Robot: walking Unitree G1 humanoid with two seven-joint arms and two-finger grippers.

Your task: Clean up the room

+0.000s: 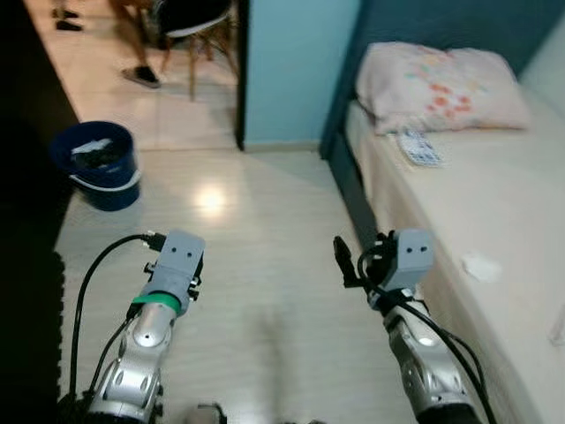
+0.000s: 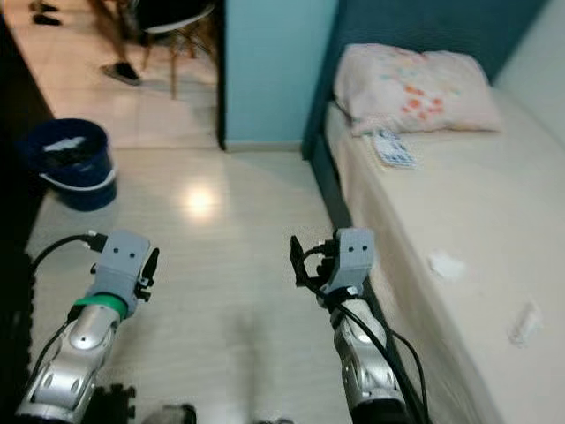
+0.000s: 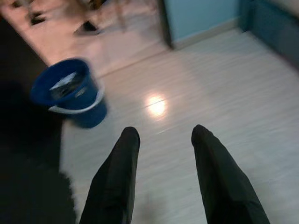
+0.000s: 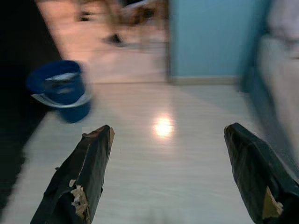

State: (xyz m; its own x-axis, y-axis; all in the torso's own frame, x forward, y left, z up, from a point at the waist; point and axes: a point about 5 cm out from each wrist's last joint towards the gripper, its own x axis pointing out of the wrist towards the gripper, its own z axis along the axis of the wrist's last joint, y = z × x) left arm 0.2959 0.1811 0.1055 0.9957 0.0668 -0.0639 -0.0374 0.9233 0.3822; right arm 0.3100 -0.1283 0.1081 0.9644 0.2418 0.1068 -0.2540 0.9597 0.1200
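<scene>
Both pincers are released and carry nothing: the right pincer [image 4: 168, 177] is spread very wide over bare floor, and the left pincer [image 3: 163, 177] is parted more modestly, its two black fingers [image 3: 117, 182] pointing over open floor to the right of the blue bucket [image 1: 97, 163]. From where I stand, the things that want tidying look to be on the bed [image 1: 494, 203]: a small white scrap [image 1: 481, 265] lies near the bed's floor-side edge, just off the right arm, and another pale bit [image 2: 525, 322] sits closer to the robot on the mattress, though it is too blurred for me to say what it is. A remote-like object [image 1: 421, 148] rests by the patterned pillow [image 1: 437, 88]. The bucket stands well apart across the floor [image 1: 256, 256], against the dark furniture on the left, with something pale already inside. What worries me is the soft sheet: a wide-spread pincer reaching for so flat a scrap could pinch up fabric with it, or nudge the scrap off the edge. The right arm also hangs near the bed frame and could knock it on a turn. Beyond the doorway, a person's legs [image 1: 137, 44] sit by a chair [image 1: 199, 35], so a carry toward the bucket should keep clear of them.
</scene>
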